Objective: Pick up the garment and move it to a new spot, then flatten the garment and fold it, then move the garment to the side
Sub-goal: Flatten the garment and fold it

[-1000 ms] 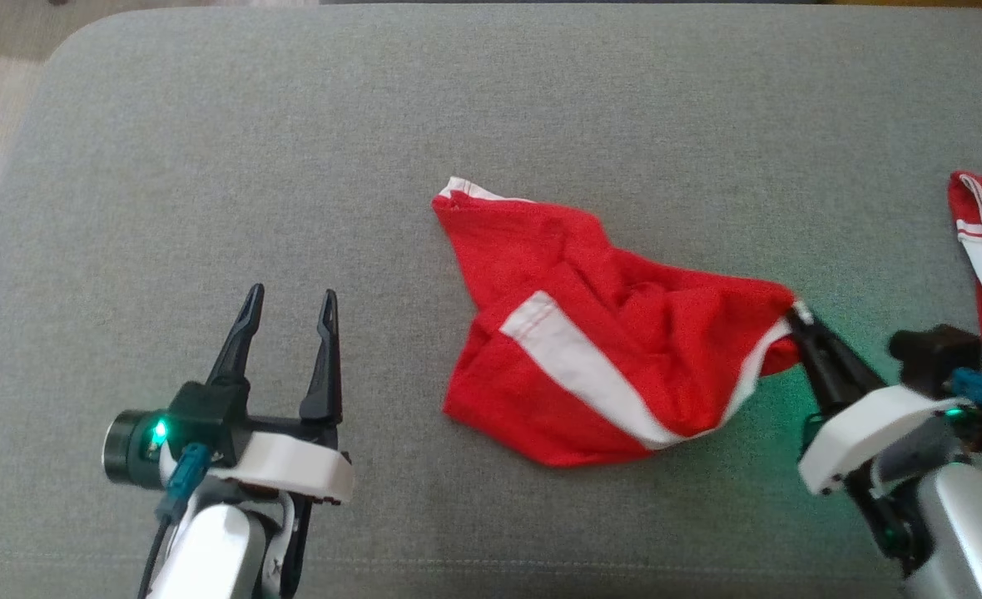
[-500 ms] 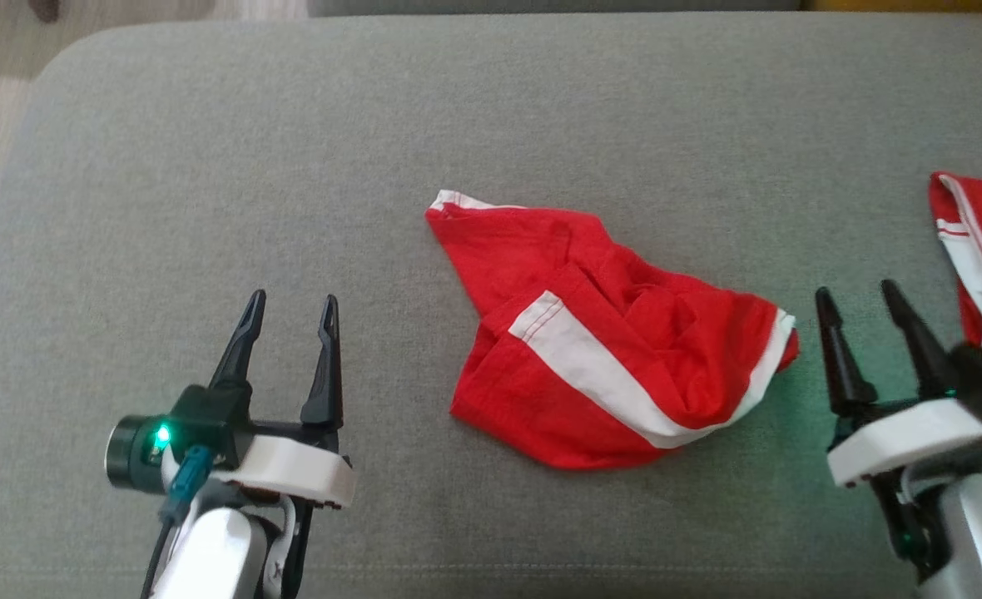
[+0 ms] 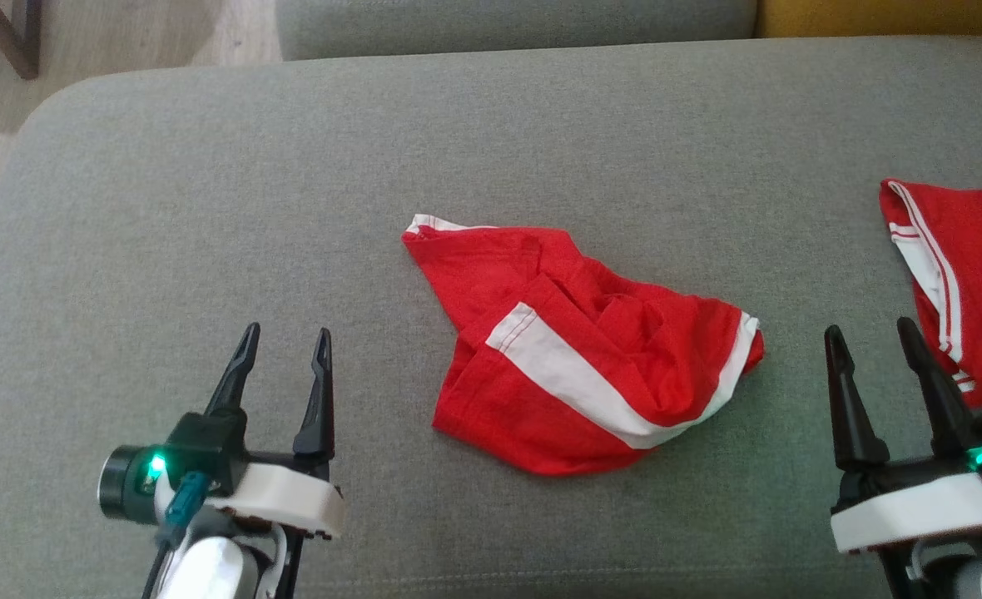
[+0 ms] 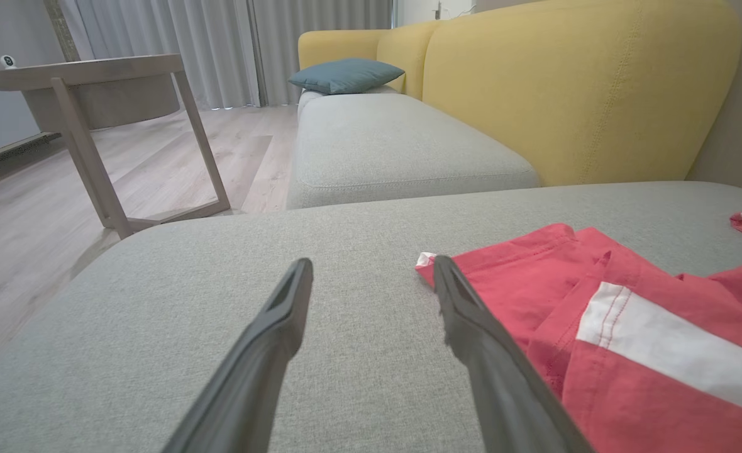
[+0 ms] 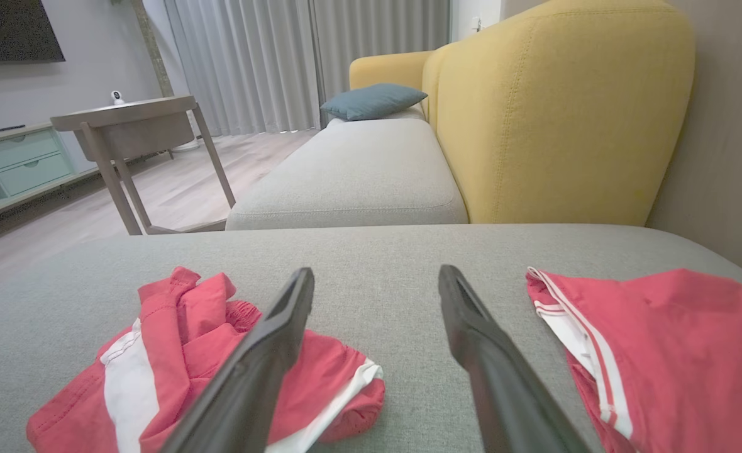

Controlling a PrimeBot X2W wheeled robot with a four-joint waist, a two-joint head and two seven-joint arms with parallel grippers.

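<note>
On grey cushion (image 3: 291, 166), mid-seat: red garment (image 3: 574, 366) with white stripe, crumpled, lying loose. Left gripper (image 3: 285, 334) left of it, well apart, fingers spread, holding nothing. Right gripper (image 3: 870, 329) just right of it, fingers apart, empty, clear of cloth. Second red garment (image 3: 969, 274) at cushion's right edge, beside right gripper. Yellow sofa back (image 5: 559, 113) behind cushion.

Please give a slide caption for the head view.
Crumpled garment on cushion between left gripper and right gripper, both open.
</note>
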